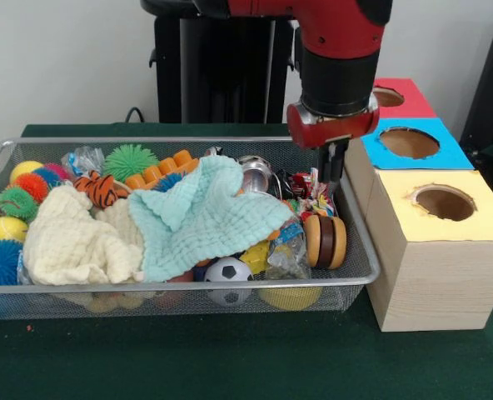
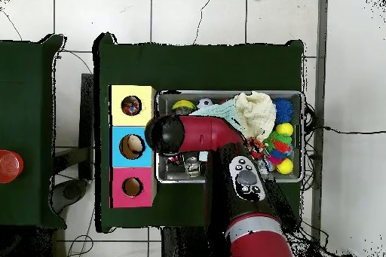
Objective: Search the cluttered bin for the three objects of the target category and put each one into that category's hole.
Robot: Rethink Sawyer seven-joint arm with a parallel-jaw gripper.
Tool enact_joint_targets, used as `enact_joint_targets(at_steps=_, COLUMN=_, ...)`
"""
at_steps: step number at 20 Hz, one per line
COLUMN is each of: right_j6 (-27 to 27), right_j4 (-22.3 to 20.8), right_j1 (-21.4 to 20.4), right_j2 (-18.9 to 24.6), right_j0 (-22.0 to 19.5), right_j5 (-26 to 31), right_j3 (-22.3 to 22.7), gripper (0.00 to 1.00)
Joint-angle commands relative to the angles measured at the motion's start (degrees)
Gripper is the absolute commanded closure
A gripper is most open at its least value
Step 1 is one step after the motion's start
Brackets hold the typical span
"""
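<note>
Green table cloth (image 1: pixel 230 358); red round object (image 2: pixel 9 165) on side table (image 2: pixel 30 81); tiled floor (image 2: pixel 347 58).

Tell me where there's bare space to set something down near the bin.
Free: green table in front of the wire bin, and the strip behind it. Crowded: inside the bin, heaped with cloths and toys, with the gripper low at the end beside the yellow-topped box.

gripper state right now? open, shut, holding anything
gripper: down in the wire mesh bin near its box-side end; open or shut cannot be told, nothing visibly held.
</note>
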Motion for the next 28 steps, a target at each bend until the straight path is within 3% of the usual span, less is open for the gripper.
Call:
enact_joint_targets(at_steps=1, right_j6=7.2, right_j4=-11.1, right_j1=10.0, right_j2=-6.3, right_j0=2.5, right_j5=-14.1, right_j3=-1.8, gripper=1.00)
enact_joint_targets(at_steps=7, right_j6=7.9, right_j4=-9.8, right_j1=9.9, right_j2=-6.9, right_j0=4.3, right_j5=-13.2, right_j3=-2.3, gripper=1.00)
enact_joint_targets(at_steps=13, right_j6=8.4, right_j4=-1.1, right_j1=13.7, right_j2=0.6, right_j0=1.5, right_j5=-5.9, right_j3=-0.9, gripper=1.00)
enact_joint_targets(at_steps=14, right_j6=8.8, right_j4=0.8, right_j1=13.8, right_j2=0.7, right_j0=1.6, right_j5=-5.2, right_j3=-0.4, gripper=0.00)
enact_joint_targets(at_steps=18, right_j6=8.9, right_j4=2.2, right_j1=13.9, right_j2=0.6, right_j0=2.0, right_j5=-3.5, right_j3=-1.3, gripper=0.00)
enact_joint_targets(at_steps=24, right_j6=7.2, right_j4=3.0, right_j1=7.2, right_j2=-0.7, right_j0=2.6, right_j5=0.4, right_j3=-0.4, gripper=0.00)
enact_joint_targets(at_steps=28, right_j6=6.4, right_j4=4.9, right_j1=3.2, right_j2=0.9, right_j0=0.8, right_j5=4.7, right_j3=0.4, gripper=0.00)
